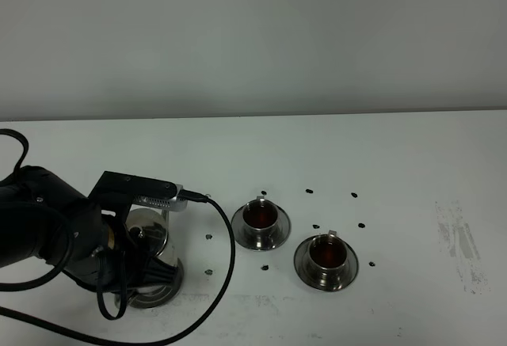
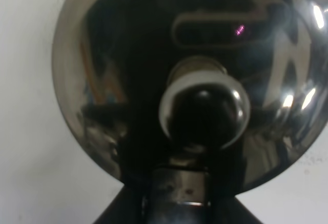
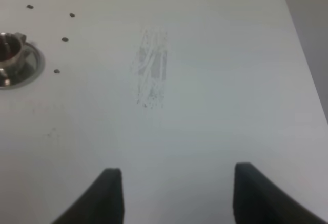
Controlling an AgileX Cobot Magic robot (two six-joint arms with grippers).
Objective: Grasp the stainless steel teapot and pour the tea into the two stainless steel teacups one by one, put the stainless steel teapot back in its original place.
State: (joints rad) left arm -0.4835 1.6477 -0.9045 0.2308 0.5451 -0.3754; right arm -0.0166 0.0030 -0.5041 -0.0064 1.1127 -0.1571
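The stainless steel teapot (image 1: 148, 239) stands at the near left of the white surface (image 1: 396, 164), upright on its round steel saucer (image 1: 158, 289), whose rim shows below and to the right of the pot's body. The left arm crowds over it from the left, and the left end effector (image 1: 131, 243) sits right against the pot on its handle side, largely hiding the handle in the high view. In the left wrist view the pot fills nearly the whole picture: its domed lid (image 2: 128, 80) mirrors the arm, the round knob (image 2: 204, 112) sits at the centre, and the top of the handle (image 2: 177, 196) runs out of the picture directly under the camera. The left end effector is clenched, and by its place it seems to grip the teapot's handle, though the fingers themselves are hidden.

To the right of the pot, well apart from it, stand the two teacups, each on its own saucer and each holding dark tea: the far teacup (image 1: 261, 218) nearer the pot, the near teacup (image 1: 326, 254) further right. Small black dots (image 1: 310, 191) mark the surface around them.

The right end effector (image 3: 174, 196) hangs over bare surface with its two dark fingers (image 3: 110, 193) spread wide and nothing between them; a scuffed grey patch (image 3: 151, 73) lies ahead of it.
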